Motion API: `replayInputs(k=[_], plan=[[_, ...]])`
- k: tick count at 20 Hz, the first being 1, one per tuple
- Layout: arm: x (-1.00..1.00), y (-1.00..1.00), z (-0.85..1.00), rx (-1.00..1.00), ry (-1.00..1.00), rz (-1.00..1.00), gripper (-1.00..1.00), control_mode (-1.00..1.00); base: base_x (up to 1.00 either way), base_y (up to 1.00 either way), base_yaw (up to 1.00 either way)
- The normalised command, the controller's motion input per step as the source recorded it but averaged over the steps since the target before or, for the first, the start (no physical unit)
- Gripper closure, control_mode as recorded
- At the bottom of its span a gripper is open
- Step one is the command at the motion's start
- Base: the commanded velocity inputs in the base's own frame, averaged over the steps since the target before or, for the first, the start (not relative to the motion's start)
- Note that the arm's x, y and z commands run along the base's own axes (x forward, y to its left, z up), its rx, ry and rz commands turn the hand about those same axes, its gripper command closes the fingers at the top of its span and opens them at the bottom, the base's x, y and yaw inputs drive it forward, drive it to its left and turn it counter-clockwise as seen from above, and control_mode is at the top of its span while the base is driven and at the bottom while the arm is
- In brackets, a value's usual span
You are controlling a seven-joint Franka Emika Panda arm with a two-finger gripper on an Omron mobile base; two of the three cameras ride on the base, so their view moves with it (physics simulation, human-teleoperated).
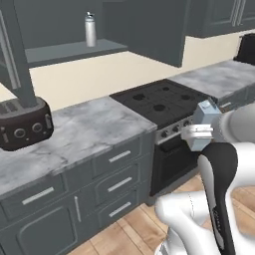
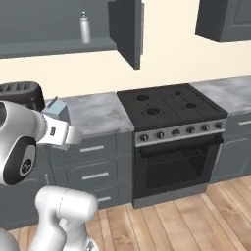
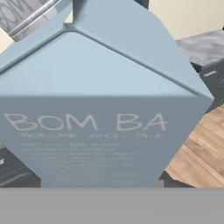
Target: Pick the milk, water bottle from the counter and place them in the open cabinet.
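Note:
The milk is a pale blue carton with a gabled top, and my gripper is shut on it, holding it in the air in front of the stove. From the right base the milk sits above the white hand of my gripper. Up close the milk hides the fingertips. The water bottle, grey and slim, stands upright on the shelf of the open cabinet; the right base view has the water bottle in the open cabinet too. The counter is in view.
A black stove with an oven sits between marble wall worktops over drawers. A dark toaster stands at the left. The cabinet door hangs open beside the shelf. Wooden floor lies below.

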Motion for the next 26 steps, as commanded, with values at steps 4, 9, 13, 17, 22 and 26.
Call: replayInputs(k=[4,9,13,17,22,26], plan=[[0.0,0.0,0.0,0.0,0.0,0.0,1.0,1.0,0.36,0.21,0.37],[0.0,0.0,0.0,0.0,0.0,0.0,1.0,1.0,0.16,0.1,0.35],[0.0,0.0,0.0,0.0,0.0,0.0,1.0,1.0,0.08,0.0,0.35],[0.0,0.0,0.0,0.0,0.0,0.0,1.0,1.0,0.04,0.0,0.27],[0.0,0.0,0.0,0.0,0.0,0.0,1.0,1.0,0.15,0.0,0.26],[0.0,0.0,0.0,0.0,0.0,0.0,1.0,1.0,0.12,0.0,0.25]])
